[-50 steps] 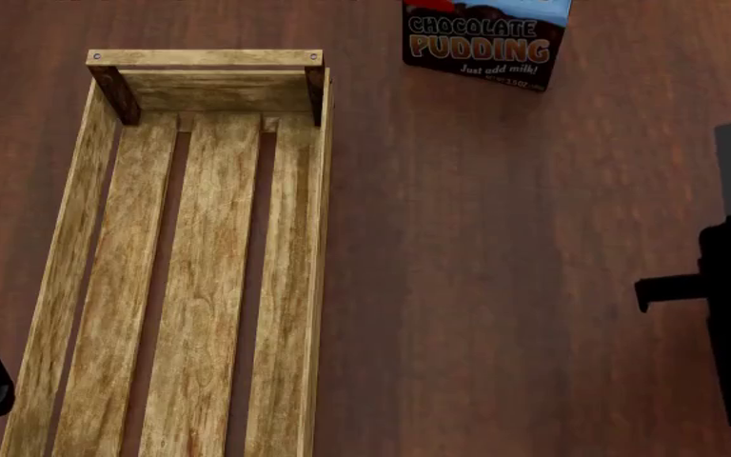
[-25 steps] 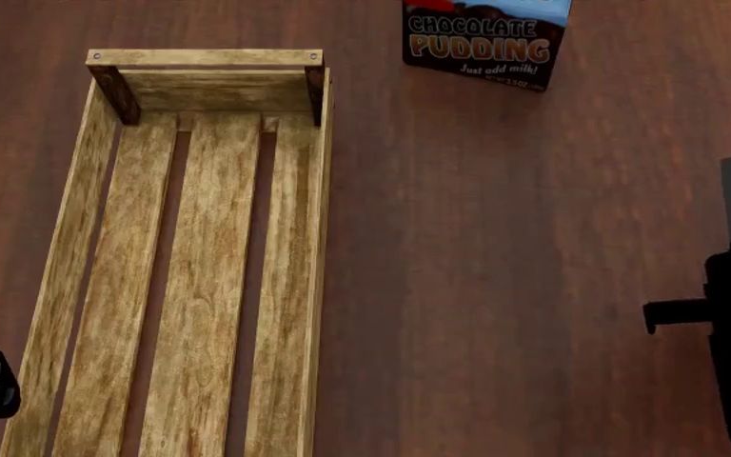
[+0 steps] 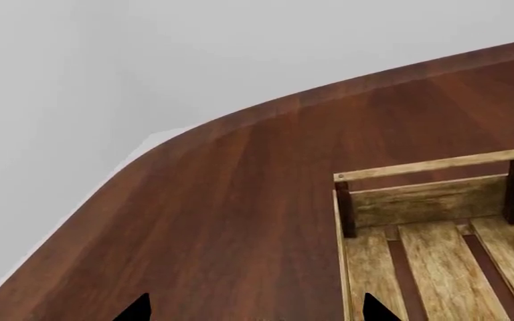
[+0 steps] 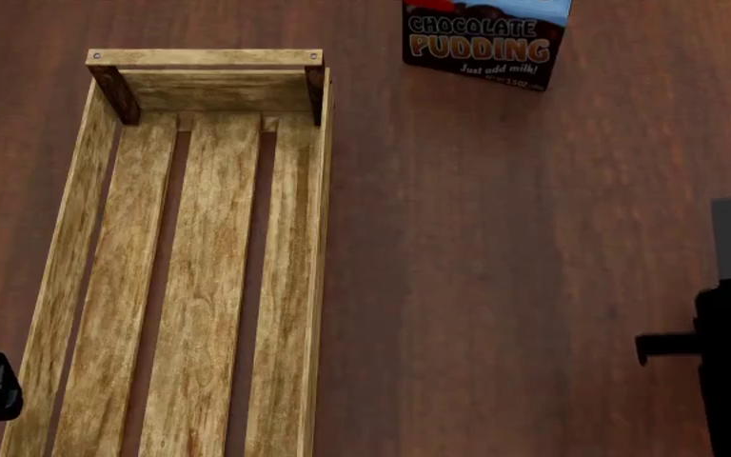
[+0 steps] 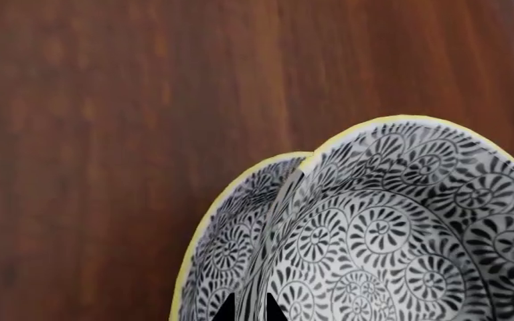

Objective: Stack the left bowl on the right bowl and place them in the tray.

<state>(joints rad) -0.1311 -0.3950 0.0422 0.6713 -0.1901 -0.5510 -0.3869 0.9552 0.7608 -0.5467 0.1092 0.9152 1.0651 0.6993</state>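
tray (image 4: 201, 257): long light-wood crate, three wide slats on the bottom with dark gaps between them, low plank sides, darker corner posts at the far end. Sits on the left half of the worktop (image 4: 493, 267) in the head view and runs off the near edge of that picture. Nothing inside the part you can see.

bowls (image 5: 373, 234): only the right wrist camera catches them. Two of them, black-and-white swirl pattern with a thin yellow rim, one nested in the other and tilted, so the rims don't line up. Can't see either of them from the head camera.

right gripper (image 5: 249, 309): two dark finger tips sit close together, with what looks like the rim of the inner bowl (image 5: 400, 221) between them; looks like a pinch on it, though only the tips show. From the head the arm is just a black block at the right edge.

left gripper (image 3: 255, 309): fingers spread wide apart, nothing between them, next to the tray's left wall at the near half.

pudding box (image 4: 484, 40): dark chocolate pudding carton at the far edge, well away from the tray.

room: wide bare stretch of dark wood between the tray and the right arm. The left wrist camera shows the worktop's curved far edge beyond the tray's end.
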